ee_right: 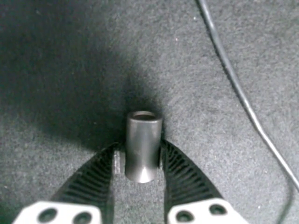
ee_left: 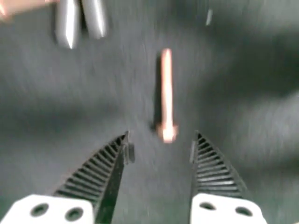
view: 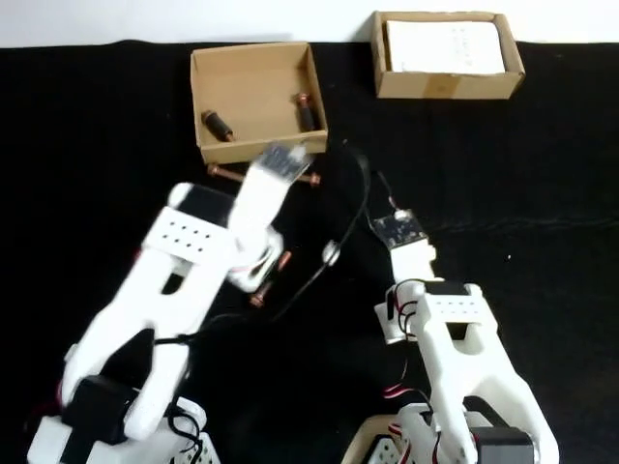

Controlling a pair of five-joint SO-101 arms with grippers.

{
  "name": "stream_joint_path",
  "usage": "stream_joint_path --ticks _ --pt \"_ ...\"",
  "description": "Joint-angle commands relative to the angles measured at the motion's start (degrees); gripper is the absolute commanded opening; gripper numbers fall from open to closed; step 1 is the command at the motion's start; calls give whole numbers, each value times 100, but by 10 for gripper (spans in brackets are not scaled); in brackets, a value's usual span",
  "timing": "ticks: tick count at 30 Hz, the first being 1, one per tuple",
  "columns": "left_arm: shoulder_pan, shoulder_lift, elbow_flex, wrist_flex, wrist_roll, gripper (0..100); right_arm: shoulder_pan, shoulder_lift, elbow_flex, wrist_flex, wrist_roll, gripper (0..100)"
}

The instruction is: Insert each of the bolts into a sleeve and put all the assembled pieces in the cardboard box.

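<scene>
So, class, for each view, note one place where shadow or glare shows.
Right wrist view: a broad shadow darkens the cloth beside the sleeve. Left wrist view: a thin shadow runs along the bolt. High view: the paper glares white.

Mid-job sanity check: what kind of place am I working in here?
Most likely a small robotics test bench: a table draped in black cloth, a small white left arm and right arm side by side, and a loose bolt, a sleeve and a cardboard box as practice parts.
</scene>
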Motion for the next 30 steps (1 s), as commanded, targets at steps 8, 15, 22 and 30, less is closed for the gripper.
stream_joint_path --ticks 8,15,22,30 --pt "84 2615 -3459 -149 -237 205 92 -13 40 -224 -53 9" --pt "57 4804 -6308 598 1407 207 92 -13 48 -233 -53 9" --pt "84 6404 -8391 870 369 204 92 -13 48 -233 -53 9" --pt "-31 7582 -9666 862 -1609 203 92 -13 48 -233 -53 9"
